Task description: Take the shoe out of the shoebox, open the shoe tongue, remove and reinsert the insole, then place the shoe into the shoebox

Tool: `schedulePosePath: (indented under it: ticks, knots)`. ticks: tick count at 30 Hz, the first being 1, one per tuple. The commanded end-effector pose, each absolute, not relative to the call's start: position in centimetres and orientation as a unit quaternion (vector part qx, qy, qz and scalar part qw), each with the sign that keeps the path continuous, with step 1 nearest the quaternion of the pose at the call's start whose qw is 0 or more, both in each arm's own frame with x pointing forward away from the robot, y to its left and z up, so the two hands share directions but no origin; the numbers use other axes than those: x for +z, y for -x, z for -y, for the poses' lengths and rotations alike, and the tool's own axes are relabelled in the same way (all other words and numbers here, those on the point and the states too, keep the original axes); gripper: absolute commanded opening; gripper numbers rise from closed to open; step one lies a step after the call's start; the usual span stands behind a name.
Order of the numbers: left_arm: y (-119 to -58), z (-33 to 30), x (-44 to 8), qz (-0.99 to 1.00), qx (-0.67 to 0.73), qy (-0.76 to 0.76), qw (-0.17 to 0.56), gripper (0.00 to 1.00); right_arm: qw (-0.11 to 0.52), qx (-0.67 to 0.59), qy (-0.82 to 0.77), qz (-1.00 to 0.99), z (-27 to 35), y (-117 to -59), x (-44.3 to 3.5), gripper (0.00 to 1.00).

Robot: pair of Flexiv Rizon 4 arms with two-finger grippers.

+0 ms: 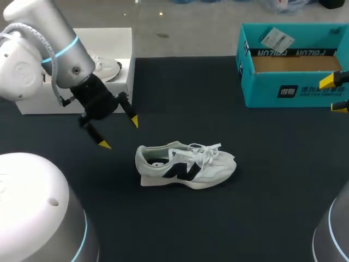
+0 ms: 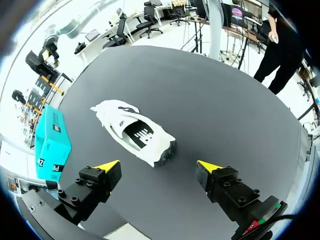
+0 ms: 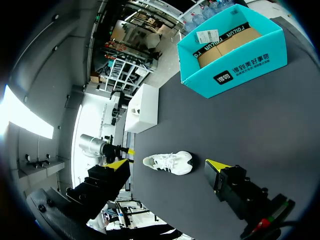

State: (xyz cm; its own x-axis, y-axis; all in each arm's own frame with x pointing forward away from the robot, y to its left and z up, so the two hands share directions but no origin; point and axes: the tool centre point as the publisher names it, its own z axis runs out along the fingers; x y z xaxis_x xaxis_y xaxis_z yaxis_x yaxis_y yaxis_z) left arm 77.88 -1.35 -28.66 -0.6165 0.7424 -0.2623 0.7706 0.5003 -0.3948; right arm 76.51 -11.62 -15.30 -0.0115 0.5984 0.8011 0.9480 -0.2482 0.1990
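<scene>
The left pincer (image 1: 119,132) hangs over the dark surface (image 1: 180,98) with its two yellow-tipped fingers spread wide and nothing between them. In its own wrist view (image 2: 159,169) the gap between the tips faces the shoe's heel end, which lies just ahead of the fingers without touching them. The shoe (image 1: 185,164) stands upright on its sole near the middle of the surface, out of any box. It is white with a dark side mark and loose white laces, heel toward 9 o'clock and toe toward 3 o'clock in the head view. Its dark opening (image 2: 135,132) shows from above in the left wrist view. From the shoe, the left pincer is at about 10 o'clock. A white box (image 1: 82,71) sits farther out that way, with a second shoe (image 1: 106,68) showing inside it. The right pincer (image 1: 335,94), at about 2 o'clock from the shoe, is also wide apart and holds nothing; its wrist view (image 3: 167,165) looks toward the shoe, well apart. Just beside it stands the teal shoebox (image 1: 294,87), open-topped, its brown floor (image 3: 225,47) bare.
</scene>
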Motion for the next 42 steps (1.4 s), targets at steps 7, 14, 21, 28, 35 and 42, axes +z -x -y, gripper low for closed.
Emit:
schedulePosePath:
  ticks: [7,14,21,28,35,42]
  knots:
    - [-77.1,-0.7,-27.7,-0.769,-0.613,0.021,0.178,1.0,0.209,-0.416,0.672,0.576,11.5,-76.5,-15.3,1.0]
    - [-76.8,0.1,-27.4,-0.783,-0.602,-0.064,0.144,1.0,0.209,-0.416,0.672,0.576,11.5,-76.5,-15.3,1.0]
    - [-76.8,0.1,-27.4,-0.783,-0.602,-0.064,0.144,1.0,0.209,-0.416,0.672,0.576,11.5,-76.5,-15.3,1.0]
    - [-76.5,0.5,-28.9,-0.782,-0.611,0.004,0.123,1.0,0.209,-0.416,0.672,0.576,11.5,-76.5,-15.3,1.0]
    - [-76.3,0.4,-31.4,-0.816,-0.571,0.043,0.081,1.0,0.209,-0.416,0.672,0.576,11.5,-76.5,-15.3,1.0]
    - [-76.1,0.8,-34.0,-0.843,-0.533,0.035,0.059,1.0,0.209,-0.416,0.672,0.576,11.5,-76.5,-15.3,1.0]
